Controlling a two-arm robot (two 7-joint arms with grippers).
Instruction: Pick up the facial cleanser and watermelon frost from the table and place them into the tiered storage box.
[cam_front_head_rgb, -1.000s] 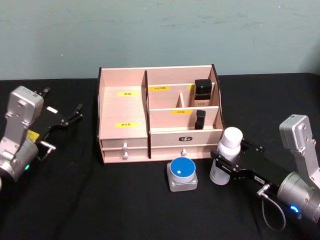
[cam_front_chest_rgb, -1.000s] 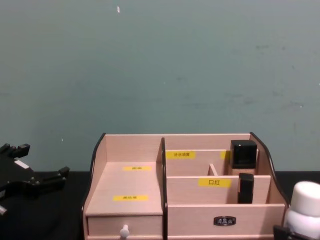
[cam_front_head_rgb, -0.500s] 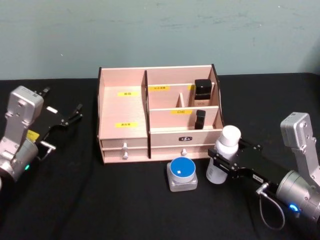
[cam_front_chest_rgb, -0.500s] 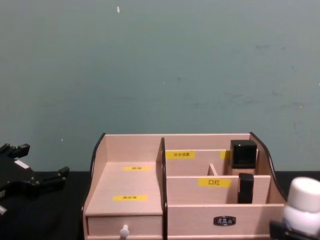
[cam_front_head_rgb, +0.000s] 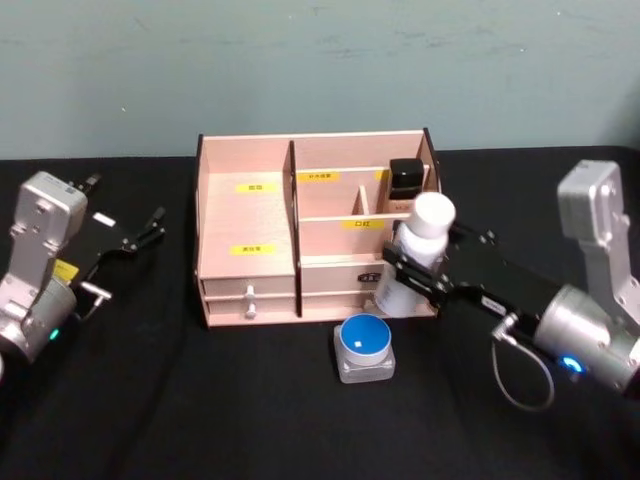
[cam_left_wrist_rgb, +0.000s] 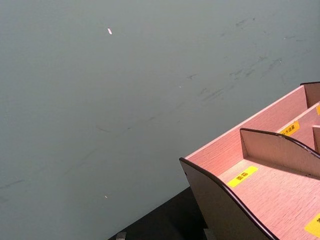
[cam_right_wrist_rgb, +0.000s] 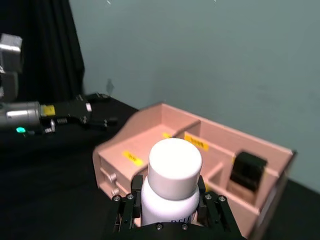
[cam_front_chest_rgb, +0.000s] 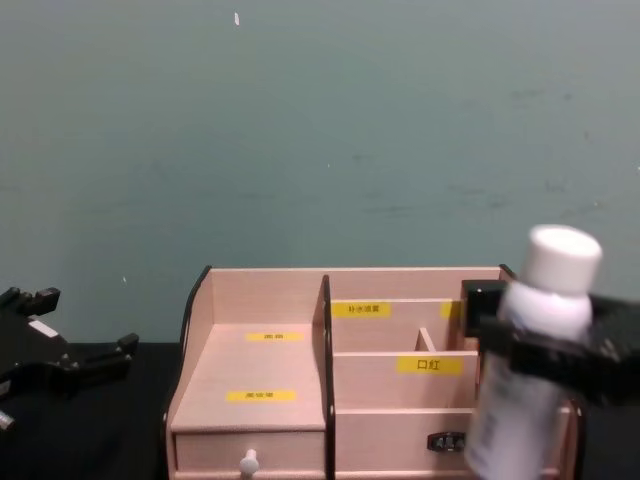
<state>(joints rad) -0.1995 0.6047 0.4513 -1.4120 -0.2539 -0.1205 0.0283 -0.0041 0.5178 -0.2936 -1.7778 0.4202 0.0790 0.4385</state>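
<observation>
My right gripper (cam_front_head_rgb: 405, 272) is shut on the facial cleanser (cam_front_head_rgb: 418, 250), a white bottle with a white cap, and holds it tilted in the air in front of the right half of the tiered storage box (cam_front_head_rgb: 245, 215). The wrist view shows the bottle (cam_right_wrist_rgb: 172, 170) clamped between the black fingers (cam_right_wrist_rgb: 125, 207), with the box (cam_right_wrist_rgb: 150, 131) beyond it. From the chest, the bottle (cam_front_chest_rgb: 535, 360) covers the box's right front (cam_front_chest_rgb: 260, 370). The watermelon frost (cam_front_head_rgb: 365, 347), a clear jar with a blue lid, stands on the table before the box. My left gripper (cam_front_head_rgb: 150, 228) rests open at the left.
A black cosmetic box (cam_front_head_rgb: 405, 178) stands in the rear right compartment of the organizer. The wide left compartment (cam_left_wrist_rgb: 272, 185) holds nothing. Black cloth (cam_front_head_rgb: 200, 400) covers the table, with free room in front and to the left. A teal wall (cam_front_chest_rgb: 320, 130) stands behind.
My right gripper has lifted the white bottle off the table and carried it up and to the left, from beside the box to in front of its right compartments. The left arm stays still.
</observation>
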